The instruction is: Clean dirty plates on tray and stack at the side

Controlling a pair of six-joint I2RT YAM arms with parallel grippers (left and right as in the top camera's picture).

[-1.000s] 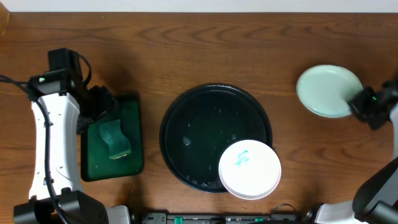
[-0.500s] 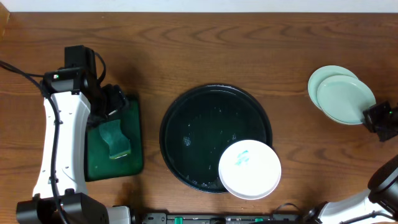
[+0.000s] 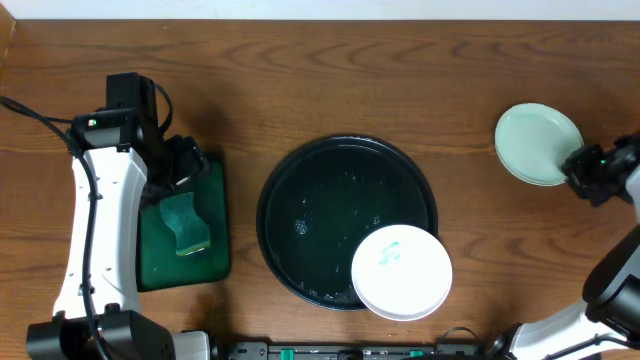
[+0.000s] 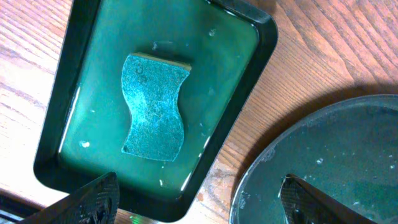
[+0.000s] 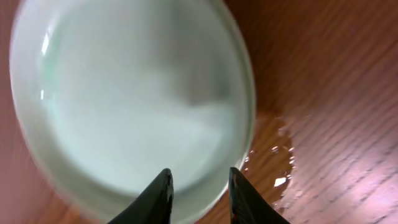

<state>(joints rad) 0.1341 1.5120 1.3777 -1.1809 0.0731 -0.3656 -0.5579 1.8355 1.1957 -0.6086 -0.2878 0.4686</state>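
The black tray (image 3: 300,190) sits at mid-table. A white plate (image 3: 402,272) with a green smear lies on its lower right rim. A mint-green plate (image 3: 535,142) lies on the table at the far right; any plate beneath it is hidden. My right gripper (image 3: 588,170) is at its right edge. In the right wrist view both fingers (image 5: 200,190) hover slightly apart at the plate's rim, holding nothing. My left gripper (image 3: 180,165) is wide open and empty (image 4: 205,202), over the green tray.
A rectangular dark green tray (image 3: 215,255) at the left holds a green sponge (image 3: 183,222), which also shows in the left wrist view (image 4: 154,106) on the tray's wet floor (image 4: 224,68). Water drops lie on the wood (image 5: 280,168) beside the mint plate.
The right gripper carried a mint plate right, then back left onto the other mint plate, so one disc shows. The left arm shifted right over the green tray, then stayed still.
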